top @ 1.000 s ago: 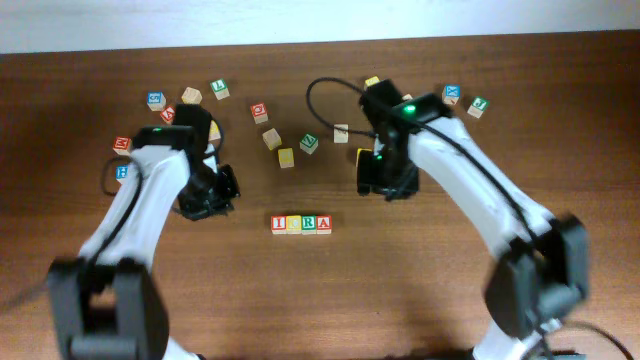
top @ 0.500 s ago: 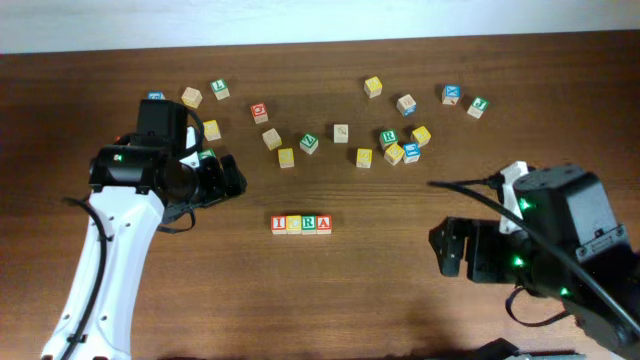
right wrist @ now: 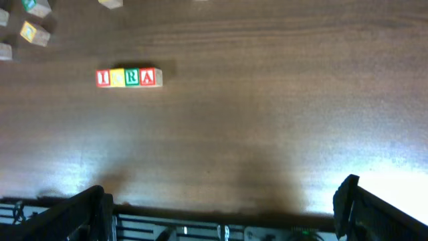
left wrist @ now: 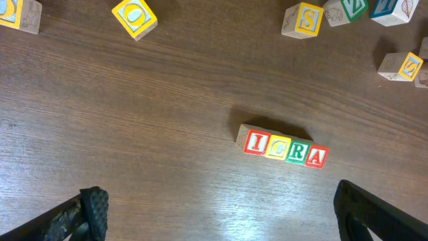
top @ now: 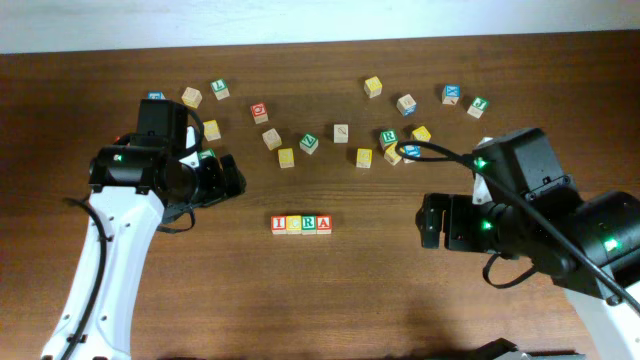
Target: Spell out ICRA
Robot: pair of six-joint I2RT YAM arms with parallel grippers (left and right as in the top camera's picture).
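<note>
From above, the row of blocks [top: 301,224] sits near the middle of the counter [top: 330,300]. There are four blocks, touching side by side. The row's long side runs from 9 o'clock to 3 o'clock. The loose blocks [top: 341,132] lie scattered up at 12 o'clock, well apart from the row. The left pincer [top: 230,178] is wide open and holds nothing, and the row lies at about 4 o'clock from it. The right pincer [top: 428,222] is wide open and empty too, and the row lies at 9 o'clock from it, end on. The left one looks nearer to the row.

In the left wrist view I can read the letters I, C, R, A from left to right on the row of blocks [left wrist: 284,147]. It lies at about 1 o'clock from the gap between the two fingers, and it tips down a little on its right end. The fingers stand far apart with only bare wood between them.

In the right wrist view the row of blocks [right wrist: 129,77] is off at 11 o'clock and a bit blurry. These fingers are also spread wide, with nothing in them.

I think the word is done, so the next move only needs both arms to keep away from the row and not bump it
</note>
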